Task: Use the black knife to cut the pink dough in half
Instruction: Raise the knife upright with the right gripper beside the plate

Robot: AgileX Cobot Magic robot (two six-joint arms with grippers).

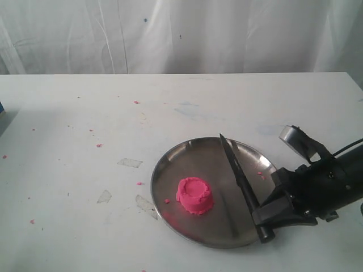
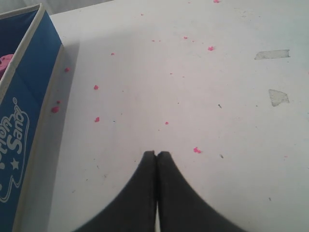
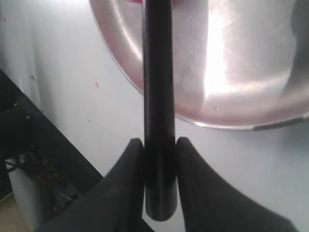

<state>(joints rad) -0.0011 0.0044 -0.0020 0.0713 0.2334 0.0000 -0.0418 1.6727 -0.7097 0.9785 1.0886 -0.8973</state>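
Note:
The pink dough [image 1: 195, 195] is one round mound with a dimpled top, sitting left of centre in the steel plate [image 1: 181, 163]. To its right the black knife [image 1: 237, 173] stretches across the plate, tip pointing to the far rim. My right gripper [image 1: 265, 222] is shut on the knife's handle [image 3: 159, 111] at the plate's near right edge. Blade and dough are apart. My left gripper [image 2: 156, 154] is shut with nothing in it, over bare table far from the plate, and does not show in the exterior view.
A blue cardboard box [image 2: 21, 121] stands beside the left gripper. Pink crumbs [image 2: 197, 150] and bits of clear tape [image 1: 130, 162] dot the white table. The table's near edge [image 3: 58, 130] drops off close to the right gripper.

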